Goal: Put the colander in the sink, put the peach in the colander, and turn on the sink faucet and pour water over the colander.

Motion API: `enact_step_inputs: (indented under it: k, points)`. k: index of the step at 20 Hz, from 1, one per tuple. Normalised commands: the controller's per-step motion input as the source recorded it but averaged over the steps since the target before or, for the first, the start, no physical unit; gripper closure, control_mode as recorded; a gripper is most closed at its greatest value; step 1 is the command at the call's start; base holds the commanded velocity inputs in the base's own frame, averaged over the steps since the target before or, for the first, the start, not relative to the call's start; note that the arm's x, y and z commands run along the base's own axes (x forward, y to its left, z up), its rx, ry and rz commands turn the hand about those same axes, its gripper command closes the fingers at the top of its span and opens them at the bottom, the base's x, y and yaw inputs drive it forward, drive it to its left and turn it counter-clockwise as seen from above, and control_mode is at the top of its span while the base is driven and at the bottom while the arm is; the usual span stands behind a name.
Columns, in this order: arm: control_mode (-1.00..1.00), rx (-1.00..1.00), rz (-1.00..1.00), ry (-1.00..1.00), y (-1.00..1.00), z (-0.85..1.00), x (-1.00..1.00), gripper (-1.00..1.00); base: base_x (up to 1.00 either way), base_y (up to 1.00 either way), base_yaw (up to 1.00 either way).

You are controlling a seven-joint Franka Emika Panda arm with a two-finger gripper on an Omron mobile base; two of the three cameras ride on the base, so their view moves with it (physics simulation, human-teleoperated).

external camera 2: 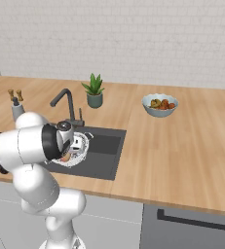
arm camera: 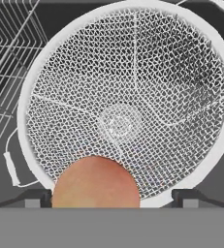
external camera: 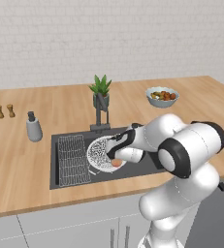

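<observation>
1. One wide white mesh colander sits inside the dark grey rectangular sink basin, and from the hand view you look straight down into its perforated bowl.
2. You see the small round orange-pink peach between the two dark finger tips at the bottom of the hand view, over the colander's near rim; in the left base view it shows at the colander's edge just under the hand.
3. Your two-finger gripper has a finger tip on each side of the peach, but it appears open around the fruit; whether the peach already touches the mesh you cannot tell.
4. You find the wire rack insert lying in the left part of the sink, just beside the colander.
5. You have the slim dark grey upright faucet standing on its base plate at the back edge of the sink, behind the colander.
6. You see a green potted plant behind the faucet and a grey soap dispenser on the wooden counter left of the sink.
7. You find a pale bowl of mixed fruit well apart to the right, and two small brown shakers far left.
</observation>
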Motion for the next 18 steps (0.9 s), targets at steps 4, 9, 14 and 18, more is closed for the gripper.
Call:
enact_step_inputs:
  k: [4, 9, 14, 18]
  points:
    - [-1.00, 0.00, 0.00, 0.00, 0.04, 0.08, 0.11, -1.00, 0.00, 0.00, 0.00]
    - [-1.00, 0.00, 0.00, -0.01, 0.19, 0.01, 0.56, -1.00, 0.00, 0.00, 0.00]
    - [-1.00, 0.00, 0.00, -0.04, 0.11, 0.07, 0.49, -1.00, 0.00, 0.00, 0.00]
    - [-1.00, 0.07, 0.00, -0.02, -0.50, 0.32, -0.31, -1.00, 0.00, 0.00, 0.00]
